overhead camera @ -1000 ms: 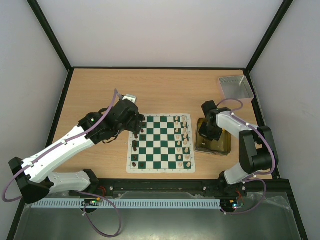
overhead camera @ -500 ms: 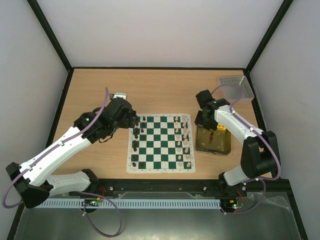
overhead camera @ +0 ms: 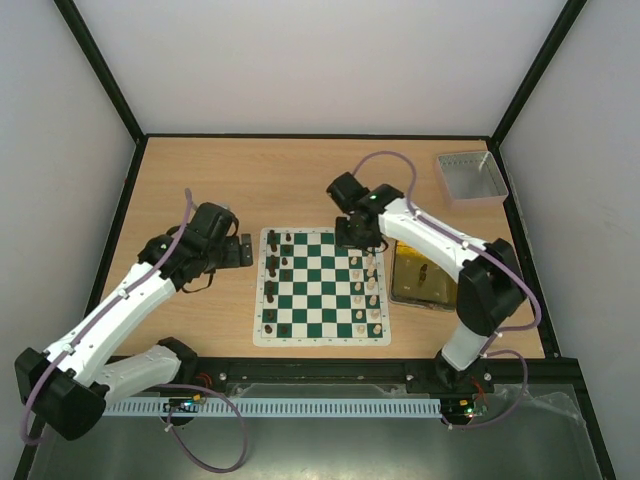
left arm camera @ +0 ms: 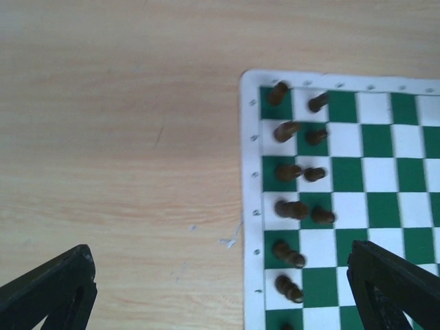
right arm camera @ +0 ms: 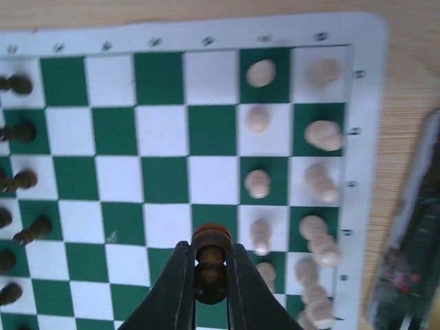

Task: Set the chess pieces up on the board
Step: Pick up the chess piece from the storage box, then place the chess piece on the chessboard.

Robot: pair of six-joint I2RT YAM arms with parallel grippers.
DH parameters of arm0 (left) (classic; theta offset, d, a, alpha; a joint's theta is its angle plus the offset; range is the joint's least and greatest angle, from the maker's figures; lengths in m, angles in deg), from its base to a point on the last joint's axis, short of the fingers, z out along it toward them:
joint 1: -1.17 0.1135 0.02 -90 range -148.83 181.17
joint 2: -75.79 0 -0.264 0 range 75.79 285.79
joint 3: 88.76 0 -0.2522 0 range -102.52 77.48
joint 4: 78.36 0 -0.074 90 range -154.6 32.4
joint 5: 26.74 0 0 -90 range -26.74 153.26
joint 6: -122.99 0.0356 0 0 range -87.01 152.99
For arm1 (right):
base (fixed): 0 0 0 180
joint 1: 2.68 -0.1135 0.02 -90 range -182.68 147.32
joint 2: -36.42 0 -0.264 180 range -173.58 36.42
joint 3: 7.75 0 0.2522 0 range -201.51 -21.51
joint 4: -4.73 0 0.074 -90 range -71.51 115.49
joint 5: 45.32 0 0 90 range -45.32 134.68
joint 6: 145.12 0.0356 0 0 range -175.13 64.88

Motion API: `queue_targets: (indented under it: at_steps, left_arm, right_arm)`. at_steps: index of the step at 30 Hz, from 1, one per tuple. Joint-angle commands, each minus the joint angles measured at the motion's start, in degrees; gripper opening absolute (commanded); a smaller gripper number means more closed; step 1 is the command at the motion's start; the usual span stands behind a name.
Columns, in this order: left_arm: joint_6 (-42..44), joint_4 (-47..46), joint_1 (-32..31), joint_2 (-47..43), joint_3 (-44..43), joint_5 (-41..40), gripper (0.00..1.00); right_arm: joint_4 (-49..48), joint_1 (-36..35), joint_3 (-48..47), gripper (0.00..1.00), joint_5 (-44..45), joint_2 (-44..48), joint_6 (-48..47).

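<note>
The green and white board (overhead camera: 318, 300) lies mid-table. Dark pieces (overhead camera: 272, 290) stand in two columns on its left side, cream pieces (overhead camera: 372, 285) in two columns on its right. My right gripper (overhead camera: 351, 234) hovers over the board's far right part. In the right wrist view it (right arm camera: 211, 275) is shut on a dark brown piece (right arm camera: 211, 258), above the board (right arm camera: 165, 130) and just left of the cream pieces (right arm camera: 258, 182). My left gripper (overhead camera: 241, 251) is open and empty over bare table left of the board. The left wrist view shows its wide-apart fingers (left arm camera: 48, 292) and the dark pieces (left arm camera: 289, 170).
A translucent yellow tray (overhead camera: 425, 282) lies right of the board, and its edge shows in the right wrist view (right arm camera: 412, 261). A small grey tray (overhead camera: 470, 178) stands at the far right. Black frame posts and white walls ring the table.
My right arm swung left from the yellow tray to over the board's far right part. My left arm drew back left, off the board's edge.
</note>
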Motion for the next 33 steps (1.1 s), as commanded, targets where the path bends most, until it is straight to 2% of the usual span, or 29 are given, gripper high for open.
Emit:
queue_targets:
  at_steps: [1,6,15,20,33]
  left_arm:
    - [-1.9,-0.1,4.2,-2.4,3.7,5.3,0.99]
    - [-3.9,-3.1,8.8,-4.8,6.3,11.1,0.99]
    - [-2.6,-0.1,8.7,-4.0,1.2,-5.3,0.99]
    - [-3.0,-1.5,8.7,-4.6,2.7,-4.7,0.99]
    - [-2.8,-2.2,6.1,-2.3,3.7,-3.1,0.99]
  right_arm:
    - [3.3,-4.0,-3.8,0.07,-2.1,-3.5,-4.0]
    - [2.3,-7.7,-5.2,0.07,-5.2,-7.1,-5.2]
    - [1.6,-14.0,-10.8,0.08,-6.8,-15.1,-6.7]
    - [2.1,-17.0,-14.9,0.07,-5.5,-18.5,-7.4]
    - [0.4,-21.0,-15.5,0.09,-10.0,-21.2,-9.9]
